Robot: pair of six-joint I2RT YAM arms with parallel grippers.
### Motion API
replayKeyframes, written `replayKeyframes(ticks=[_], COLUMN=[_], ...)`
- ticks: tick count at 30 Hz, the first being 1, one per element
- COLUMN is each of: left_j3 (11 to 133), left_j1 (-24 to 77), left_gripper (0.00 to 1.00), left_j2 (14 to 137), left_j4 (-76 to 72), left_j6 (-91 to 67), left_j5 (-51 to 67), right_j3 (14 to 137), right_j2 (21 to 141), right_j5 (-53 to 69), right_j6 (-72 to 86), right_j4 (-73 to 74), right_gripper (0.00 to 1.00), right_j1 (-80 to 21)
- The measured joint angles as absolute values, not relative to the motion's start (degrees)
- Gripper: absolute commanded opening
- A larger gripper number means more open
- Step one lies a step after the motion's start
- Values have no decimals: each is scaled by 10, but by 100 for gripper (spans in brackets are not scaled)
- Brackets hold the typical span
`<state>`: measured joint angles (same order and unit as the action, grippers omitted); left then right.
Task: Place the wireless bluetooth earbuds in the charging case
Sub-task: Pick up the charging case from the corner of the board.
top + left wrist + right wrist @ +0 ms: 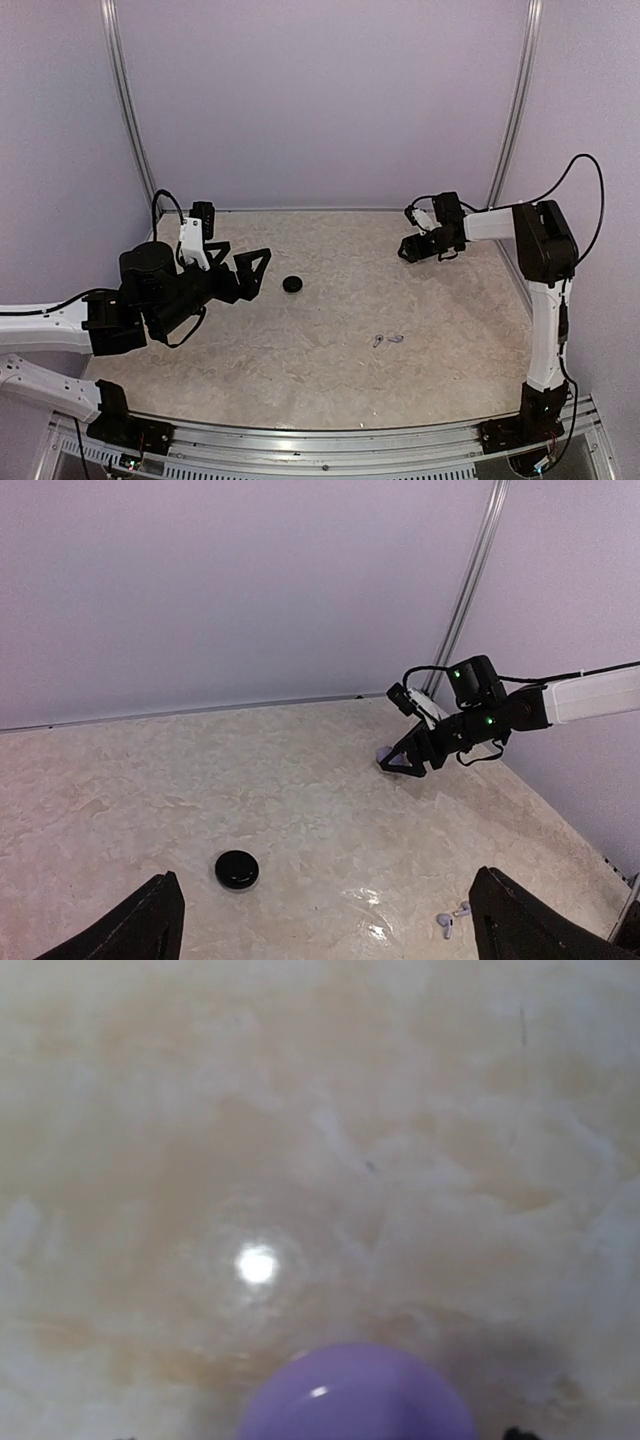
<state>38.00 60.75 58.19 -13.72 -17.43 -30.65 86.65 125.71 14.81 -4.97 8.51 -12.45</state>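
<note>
The charging case (355, 1400) is a round lavender puck that fills the bottom middle of the right wrist view, resting on the table. My right gripper (406, 250) is at the back right and closing on the case, which shows as a small lavender bit (383, 752) at its tips in the left wrist view. The two earbuds (388, 339) lie side by side on the table at centre right, and show in the left wrist view (450, 918) next to my right finger. My left gripper (247, 252) is open and empty at the left, above the table.
A black round disc (292, 284) lies on the table just right of my left gripper and shows in the left wrist view (237, 869). Pale walls with metal corner posts (515, 110) enclose the back and sides.
</note>
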Motion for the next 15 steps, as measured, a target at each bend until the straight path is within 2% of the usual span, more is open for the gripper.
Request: replayKeyframes(ticks=[6, 10, 15], left_j3=[380, 380, 380], left_j1=[607, 604, 604], left_gripper=[99, 99, 99], left_j2=[582, 582, 582], left_j4=[-137, -137, -137], left_j6=[-176, -177, -178], left_j5=[-303, -303, -303], right_j3=[906, 922, 926], right_j2=[1284, 1289, 1293], right_j5=[120, 110, 112], right_j6=[-50, -49, -51], right_j4=[115, 126, 138], right_gripper=[77, 69, 65], right_j1=[-124, -124, -124])
